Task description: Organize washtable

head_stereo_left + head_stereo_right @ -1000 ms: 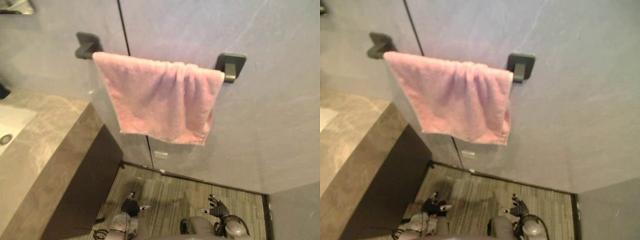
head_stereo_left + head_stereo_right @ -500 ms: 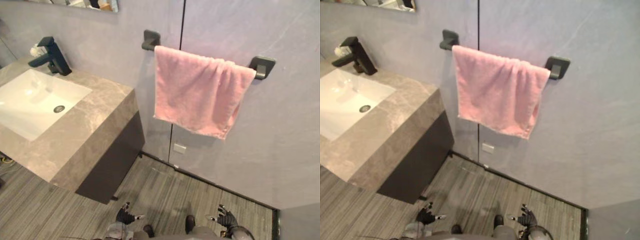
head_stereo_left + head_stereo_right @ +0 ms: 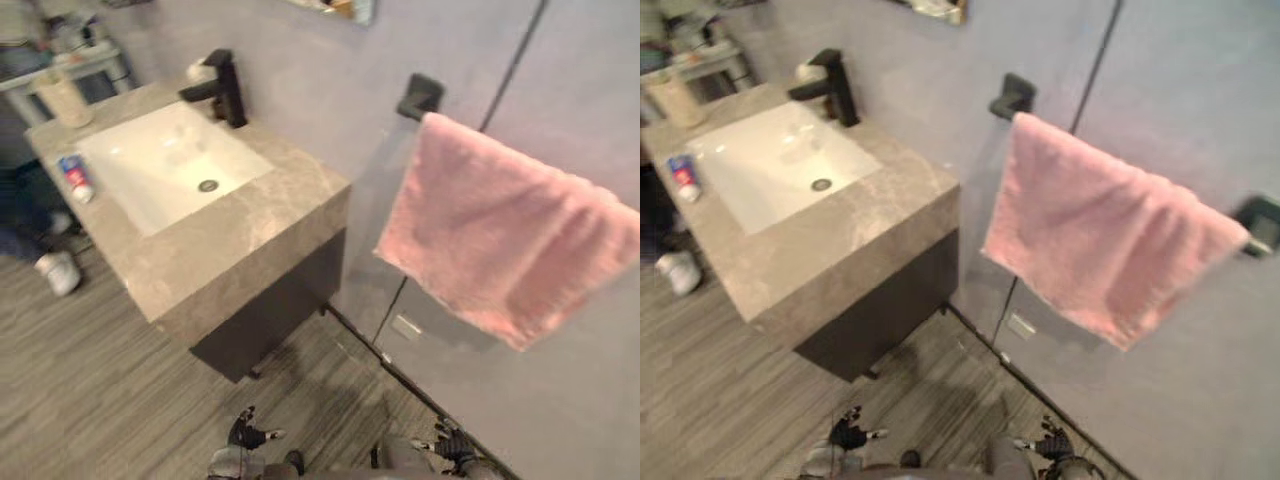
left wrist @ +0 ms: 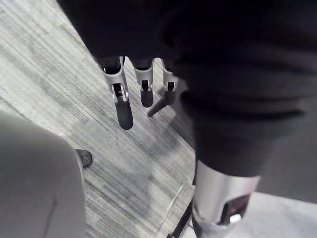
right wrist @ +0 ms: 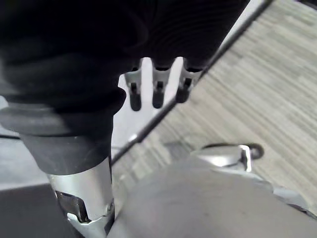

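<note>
The stone washtable (image 3: 240, 245) holds a white sink (image 3: 165, 165) with a black faucet (image 3: 220, 85) behind it. A small blue and red tube (image 3: 75, 178) lies on the counter beside the sink, and a pale cup (image 3: 62, 98) stands at its far corner. My left hand (image 3: 245, 435) hangs low over the wooden floor, fingers (image 4: 124, 106) straight and holding nothing. My right hand (image 3: 450, 445) also hangs low and empty, its fingers (image 5: 157, 94) relaxed. Both hands are well apart from the washtable.
A pink towel (image 3: 510, 250) hangs over a dark wall bar (image 3: 420, 97) to the right of the washtable. A person's white shoe (image 3: 55, 272) and blue trouser leg stand on the floor at the left. A dark cabinet (image 3: 265, 315) sits under the counter.
The camera has swung left, so the washtable, sink and faucet sit nearer the middle and the towel at the right. Both hands still hang low, open.
</note>
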Available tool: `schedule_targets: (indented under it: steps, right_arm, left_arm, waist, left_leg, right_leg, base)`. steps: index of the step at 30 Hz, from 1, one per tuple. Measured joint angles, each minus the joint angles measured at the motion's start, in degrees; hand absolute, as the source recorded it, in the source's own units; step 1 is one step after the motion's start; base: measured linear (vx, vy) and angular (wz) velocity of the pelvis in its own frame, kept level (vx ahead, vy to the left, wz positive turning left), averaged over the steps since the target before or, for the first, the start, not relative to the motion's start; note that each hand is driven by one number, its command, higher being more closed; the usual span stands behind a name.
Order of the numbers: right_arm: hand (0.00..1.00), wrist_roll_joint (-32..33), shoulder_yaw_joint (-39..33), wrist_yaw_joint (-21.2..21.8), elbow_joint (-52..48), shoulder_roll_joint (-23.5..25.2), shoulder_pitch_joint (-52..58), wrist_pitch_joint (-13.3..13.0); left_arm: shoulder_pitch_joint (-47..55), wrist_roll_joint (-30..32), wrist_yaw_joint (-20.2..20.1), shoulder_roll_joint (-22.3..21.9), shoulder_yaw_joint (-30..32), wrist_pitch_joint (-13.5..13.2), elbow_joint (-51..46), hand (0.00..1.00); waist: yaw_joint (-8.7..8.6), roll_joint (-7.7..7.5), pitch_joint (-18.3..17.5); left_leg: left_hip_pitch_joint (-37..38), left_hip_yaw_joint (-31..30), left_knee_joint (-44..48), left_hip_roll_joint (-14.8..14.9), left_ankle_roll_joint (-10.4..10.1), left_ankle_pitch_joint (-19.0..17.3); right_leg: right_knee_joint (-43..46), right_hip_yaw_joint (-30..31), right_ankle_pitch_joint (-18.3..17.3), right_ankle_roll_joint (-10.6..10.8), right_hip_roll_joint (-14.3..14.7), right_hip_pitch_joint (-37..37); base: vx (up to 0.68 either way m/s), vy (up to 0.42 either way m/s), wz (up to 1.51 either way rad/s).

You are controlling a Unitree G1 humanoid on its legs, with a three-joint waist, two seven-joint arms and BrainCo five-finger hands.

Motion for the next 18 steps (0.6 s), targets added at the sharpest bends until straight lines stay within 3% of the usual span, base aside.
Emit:
schedule_targets:
  steps: [1,2,3,5,6,8,10,12,13,14,15,16,17,18]
  right_arm:
    - [0.0,0.0,0.1,0.1,-0.2,-0.8,-0.4,0.3]
    - [0.0,0.0,0.0,0.1,-0.8,-1.2,-0.3,0.3]
    - [0.0,0.0,-0.1,0.0,-2.2,-2.0,-0.2,0.5]
    - [0.0,0.0,-0.4,-0.2,-2.9,-2.0,0.2,0.5]
    - [0.0,0.0,-0.4,-0.3,-3.0,-1.9,0.2,0.5]
    - [0.0,0.0,-0.3,-0.4,-3.5,-1.7,-0.1,0.5]
    - [0.0,0.0,-0.3,-0.5,-4.3,-1.3,-1.1,0.4]
    - [0.0,0.1,0.1,-0.5,-4.3,-0.4,-1.5,0.4]
    - [0.0,0.2,-0.1,-0.5,-4.0,0.6,-1.1,0.1]
    - [0.0,0.8,-1.4,-0.5,-3.4,1.2,-1.5,0.0]
    - [0.0,1.1,-1.9,-0.7,-3.5,1.2,-1.6,-0.1]
    - [0.0,1.1,-3.0,-1.1,-3.1,1.5,-1.9,-0.2]
    - [0.0,1.1,-3.6,-1.2,-2.5,1.9,-2.0,-0.2]
    - [0.0,1.0,-3.2,-1.2,-2.4,2.9,-1.9,-0.2]
  left_arm:
    - [-0.1,0.0,0.1,-1.2,1.5,0.0,0.1,0.0]
    - [0.2,0.0,0.1,-1.7,1.8,-0.1,0.0,0.0]
    - [0.3,0.0,0.1,-2.8,3.2,-0.1,-0.3,0.0]
    - [0.2,0.0,0.1,-3.5,3.5,0.0,-0.9,0.0]
    - [0.2,0.0,0.1,-3.8,3.4,0.0,-1.6,0.0]
    - [-0.3,0.0,0.0,-4.2,2.8,0.0,-2.4,0.0]
    - [-0.5,0.0,0.0,-4.1,2.2,0.0,-2.6,0.0]
    - [-0.2,0.0,-0.1,-3.3,-0.2,0.1,-2.4,0.0]
    - [-0.5,0.2,-0.2,-2.4,-1.5,0.2,-2.0,0.0]
    - [-0.8,0.4,-0.6,-2.5,-1.6,0.4,-1.7,0.0]
    - [-0.6,0.5,-0.7,-2.5,-2.0,0.4,-1.5,0.0]
    - [-1.1,0.6,-1.2,-2.1,-3.3,0.3,-1.4,0.0]
    - [-1.3,0.7,-1.2,-1.5,-4.0,0.3,-1.4,0.0]
    - [-1.1,0.8,-1.2,-0.3,-5.3,0.3,-1.4,0.0]
  waist:
    - [0.09,1.8,0.3]
    - [0.13,2.14,0.3]
    - [-0.19,3.96,0.6]
    - [-0.3,4.41,0.8]
    - [-0.37,4.44,0.8]
    - [-0.02,4.14,0.9]
    - [-0.02,4.53,0.8]
    - [-0.33,3.91,0.1]
    - [-1.47,3.85,-0.7]
    - [-1.75,3.64,-0.4]
    - [-2.21,3.73,-0.3]
    - [-2.91,4.39,-0.4]
    - [-2.78,3.6,-0.6]
    - [-1.54,2.9,-0.5]
  left_leg:
    - [-0.6,-1.0,0.3,1.6,-1.0,0.3]
    - [-1.0,-0.4,0.4,2.5,-1.2,0.4]
    - [-1.9,1.8,0.5,5.1,-1.6,0.6]
    - [-2.2,8.2,0.9,7.7,-2.6,1.3]
    - [-2.6,15.6,3.0,10.2,-2.5,1.2]
    - [-3.6,24.8,6.2,12.2,-2.5,0.6]
    - [-5.7,26.3,8.6,12.3,-1.7,0.8]
    - [-5.0,24.4,0.9,9.5,-2.0,5.8]
    - [-3.3,24.2,-2.4,8.3,-1.6,6.8]
    - [-4.2,27.9,5.9,9.5,-1.7,0.6]
    - [-3.3,28.6,6.3,9.9,-2.3,-0.4]
    - [-2.8,29.3,3.7,9.9,-2.0,-0.1]
    - [-2.3,28.9,2.3,9.4,-1.6,1.1]
    - [-0.8,28.3,-2.9,8.0,-1.3,4.5]
  right_leg:
    - [-0.4,-1.9,-0.7,-1.0,0.6,1.1]
    - [-1.0,-3.3,-0.7,-1.1,1.0,1.5]
    - [-1.9,-6.7,-0.5,-1.4,2.0,2.1]
    - [-1.6,-10.8,-0.5,-1.4,2.3,2.9]
    - [-1.6,-14.0,-0.4,-2.5,2.3,3.7]
    - [-1.8,-16.9,-0.8,-4.1,2.0,4.3]
    - [-2.6,-19.4,-1.3,-4.6,1.6,5.2]
    - [-6.4,-20.8,-0.7,-5.2,1.0,5.8]
    - [-10.2,-24.7,2.0,-5.4,-0.5,6.3]
    - [-10.2,-27.0,2.4,-5.2,-0.9,7.6]
    - [-10.3,-28.8,2.5,-5.1,-1.0,8.2]
    - [-9.8,-32.0,2.5,-5.1,-1.1,9.1]
    - [-9.6,-33.0,2.7,-5.2,-1.2,9.2]
    - [-10.3,-32.9,4.0,-5.4,-1.3,9.3]
  base:
    - [0.12,-0.326,0.86]
    - [0.14,-0.329,0.87]
    - [0.1,-0.225,0.8]
    - [0.05,-0.203,0.88]
    - [0.03,-0.17,0.83]
    - [0.03,-0.153,0.74]
    - [-0.05,-0.08,0.58]
    - [-0.08,-0.019,0.68]
    - [-0.05,0.063,1.1]
    - [-0.02,0.079,1.25]
    - [-0.03,0.073,1.41]
    - [-0.08,0.08,1.17]
    - [-0.12,0.074,1.14]
    - [-0.1,0.067,0.54]
